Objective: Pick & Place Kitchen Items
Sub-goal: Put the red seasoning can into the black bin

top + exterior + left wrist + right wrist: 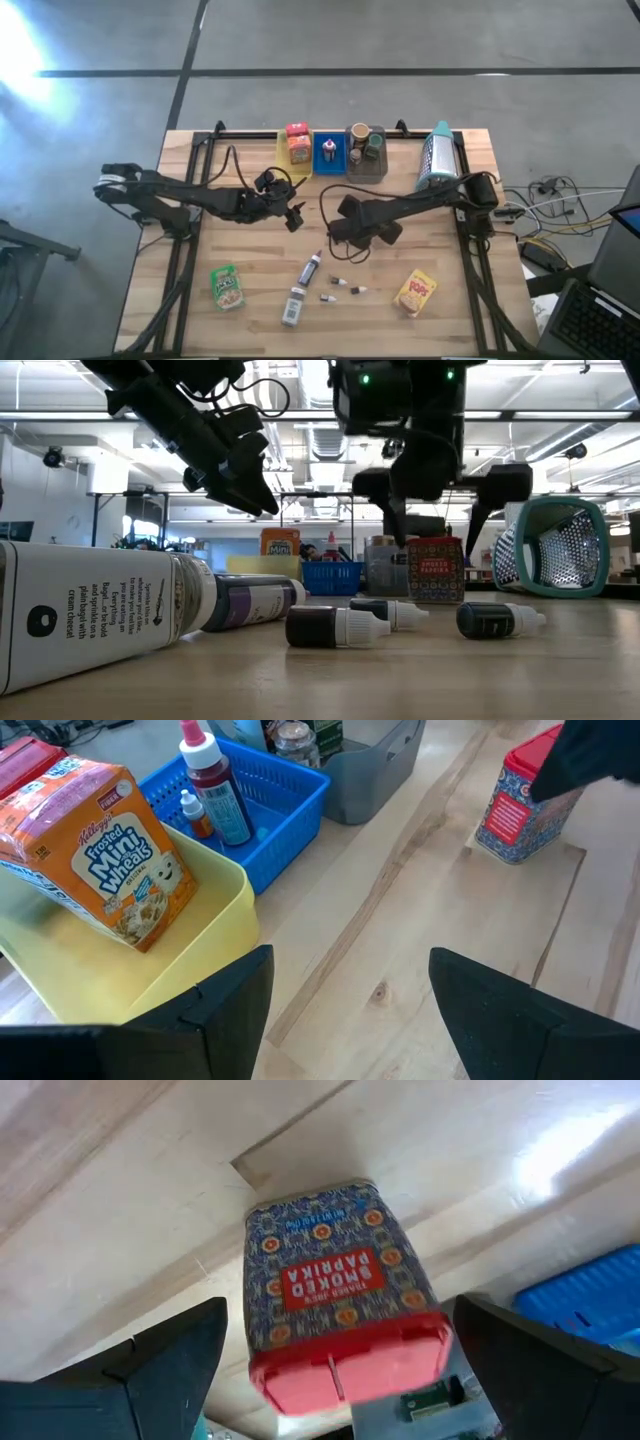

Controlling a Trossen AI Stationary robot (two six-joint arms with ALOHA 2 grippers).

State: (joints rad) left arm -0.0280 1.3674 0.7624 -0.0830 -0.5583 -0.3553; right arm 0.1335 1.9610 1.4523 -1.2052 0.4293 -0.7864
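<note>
Wooden table (450,330) on grey concrete floor; both claws (350,1010) (335,1370) apart, right straddling paprika tin (335,1310).

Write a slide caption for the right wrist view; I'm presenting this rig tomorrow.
Right gripper jaws spread wide around an upright smoked paprika tin standing on the wooden table.

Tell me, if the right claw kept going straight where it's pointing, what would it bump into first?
Most likely the smoked paprika tin, standing upright on the table directly between the right gripper's open fingers.
</note>
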